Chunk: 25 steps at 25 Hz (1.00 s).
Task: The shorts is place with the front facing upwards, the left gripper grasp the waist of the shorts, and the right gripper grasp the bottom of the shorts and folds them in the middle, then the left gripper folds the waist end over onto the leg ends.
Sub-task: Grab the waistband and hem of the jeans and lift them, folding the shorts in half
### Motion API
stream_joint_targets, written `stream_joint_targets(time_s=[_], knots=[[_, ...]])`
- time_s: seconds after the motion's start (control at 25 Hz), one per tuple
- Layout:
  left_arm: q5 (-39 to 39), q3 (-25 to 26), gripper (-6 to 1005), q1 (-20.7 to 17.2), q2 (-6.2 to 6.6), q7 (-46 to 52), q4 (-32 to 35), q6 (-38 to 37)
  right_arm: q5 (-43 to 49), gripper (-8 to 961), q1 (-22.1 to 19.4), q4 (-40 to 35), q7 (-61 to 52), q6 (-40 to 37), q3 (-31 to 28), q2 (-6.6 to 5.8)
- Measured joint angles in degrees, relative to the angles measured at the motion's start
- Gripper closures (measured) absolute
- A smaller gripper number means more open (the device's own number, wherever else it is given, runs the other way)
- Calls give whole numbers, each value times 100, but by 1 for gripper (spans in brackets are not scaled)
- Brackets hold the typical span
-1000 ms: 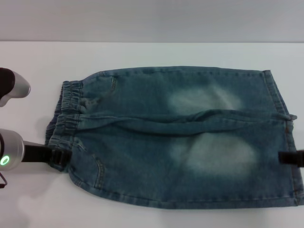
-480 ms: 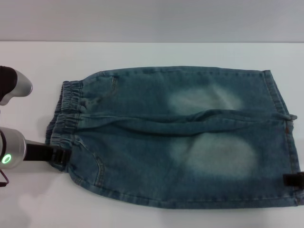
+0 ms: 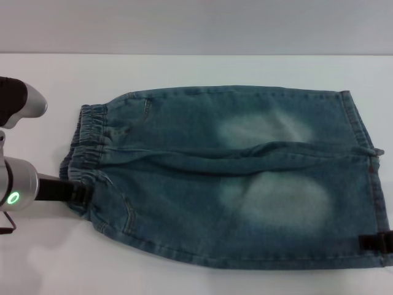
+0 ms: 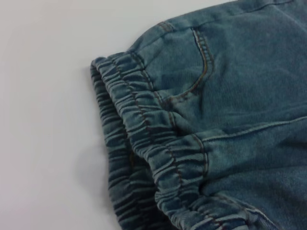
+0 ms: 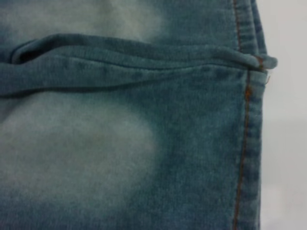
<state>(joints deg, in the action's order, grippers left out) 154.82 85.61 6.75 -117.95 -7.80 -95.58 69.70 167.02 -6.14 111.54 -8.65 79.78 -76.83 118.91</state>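
Observation:
Blue denim shorts (image 3: 227, 178) lie flat and front up on the white table (image 3: 184, 70). The elastic waist (image 3: 89, 138) is at the left and the leg hems (image 3: 368, 172) at the right. My left gripper (image 3: 78, 192) touches the near corner of the waist, and its silver arm comes in from the left edge. The left wrist view shows the gathered waistband (image 4: 144, 129) and a pocket seam close up. My right gripper (image 3: 376, 243) shows as a dark bar over the near leg's hem at the right edge. In the right wrist view I see the hem stitching (image 5: 247, 120).
A second silver part of the left arm (image 3: 24, 104) sits at the far left, beside the waist. Bare white table surrounds the shorts at the back and front left. The shorts' near right corner reaches the picture's edge.
My right gripper has slid along the leg hem toward the near edge. My left gripper has stayed almost in place at the waist corner.

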Motion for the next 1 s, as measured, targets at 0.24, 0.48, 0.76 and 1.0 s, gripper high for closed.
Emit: stream_joint_targets(time_s=[0.24,0.48,0.76,1.0], knots=[[3,0,814,107,-10,18,71,-21,0,261,84,-121,-3,-33,17,-5],[5,0,855,170,-10,92,120,-35,0,265,160,-270,-5,-61,-12,-9],[12,2,897,179,-9,103,137,-56,2,268,265,-392,-6,-120,9,-9],[15,9,902,232,-3,97,149,-62,-14,272,299,-454,-30,-138,75,3]])
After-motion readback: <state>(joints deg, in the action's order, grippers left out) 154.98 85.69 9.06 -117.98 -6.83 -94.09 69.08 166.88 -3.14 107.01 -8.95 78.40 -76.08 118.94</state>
